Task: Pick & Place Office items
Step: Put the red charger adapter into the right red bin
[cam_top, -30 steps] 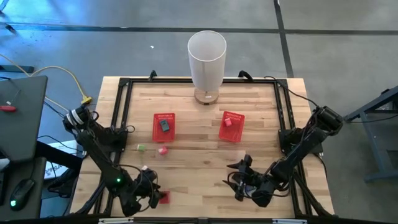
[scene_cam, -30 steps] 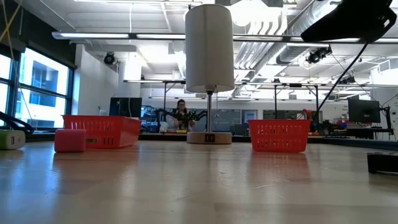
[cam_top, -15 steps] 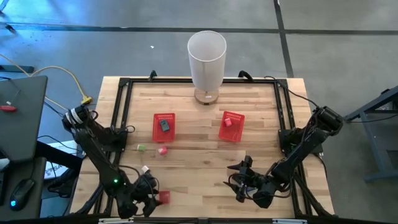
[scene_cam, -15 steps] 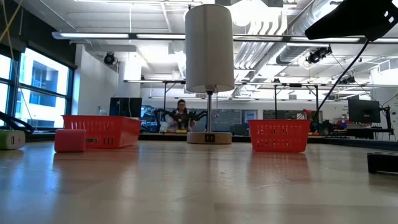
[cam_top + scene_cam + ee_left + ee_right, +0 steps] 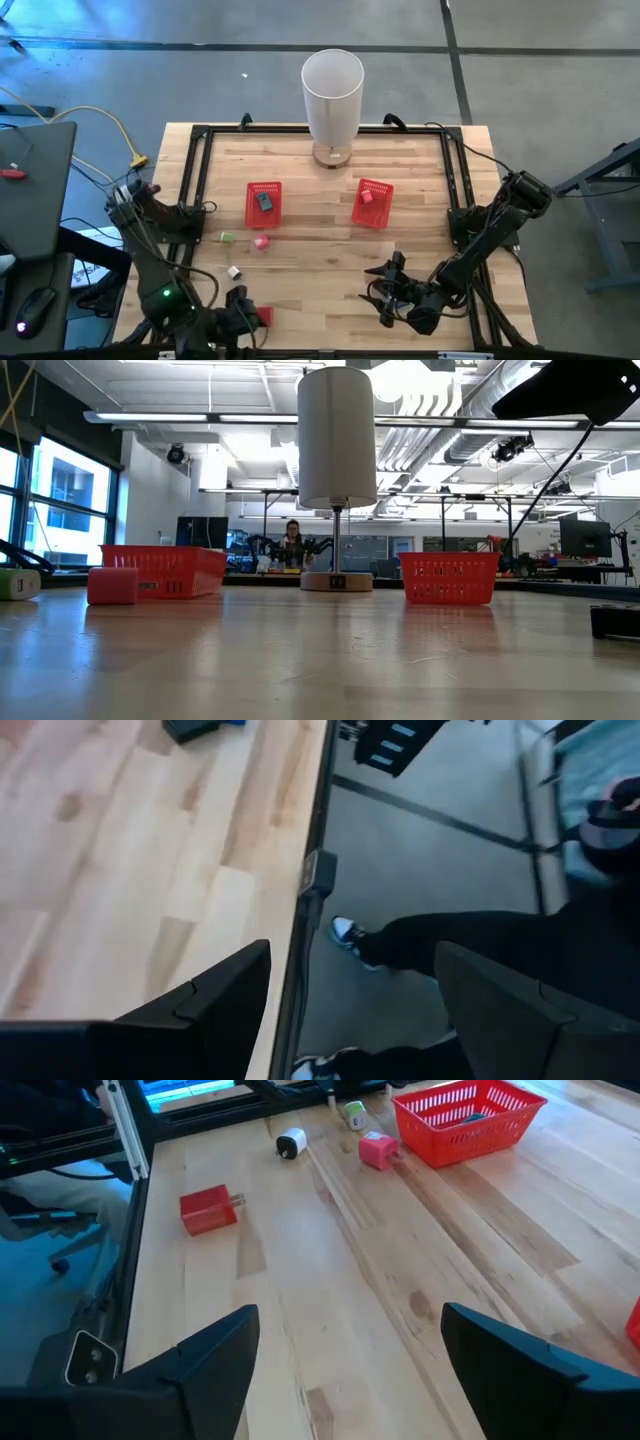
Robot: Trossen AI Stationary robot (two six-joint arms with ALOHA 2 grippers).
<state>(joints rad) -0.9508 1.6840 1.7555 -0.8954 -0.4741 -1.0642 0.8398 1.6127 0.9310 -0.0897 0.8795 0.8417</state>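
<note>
The office items lie loose on the wooden table [image 5: 320, 255]. A red block [image 5: 263, 317] is near the front left, with a white item [image 5: 234, 272], a green item [image 5: 227, 237] and a pink item [image 5: 262, 241] farther back. The right wrist view shows the red block [image 5: 210, 1210], the white item [image 5: 290, 1143], the pink item [image 5: 377, 1151] and the green item [image 5: 355, 1115]. My left gripper [image 5: 238, 306] is open and empty, just left of the red block at the near edge. My right gripper [image 5: 384, 295] is open and empty over the front right.
Two red mesh baskets [image 5: 264, 203] [image 5: 372, 202] stand mid-table; the left holds a dark item, the right a red one. A tall white cylinder [image 5: 332, 100] stands at the far edge. A dark item [image 5: 200, 728] lies on the table. A person's legs [image 5: 450, 940] show beyond the near edge.
My left arm has swung toward the table's near edge. The white item, which was right by my left gripper before, now lies clear of it. The red block has stayed in place.
</note>
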